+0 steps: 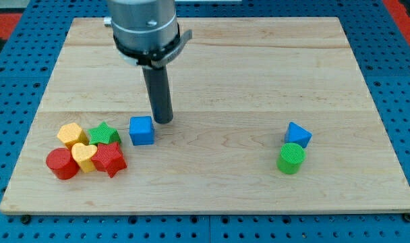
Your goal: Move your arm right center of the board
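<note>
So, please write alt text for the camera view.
My tip rests on a wooden board just above-right of a blue cube. Five red, yellow and green blocks cluster at the left; a blue block and green cylinder sit right.

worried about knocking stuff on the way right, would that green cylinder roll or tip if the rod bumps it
The green cylinder stands upright on its flat end, so it would probably slide, not roll. It looks squat, so tipping seems unlikely. The blue block sits right behind it and may get shoved along. My tip is far off, by the blue cube.

Five-block cluster (87,150) view's left, cube (141,130) beside, pair (294,148) right
</note>
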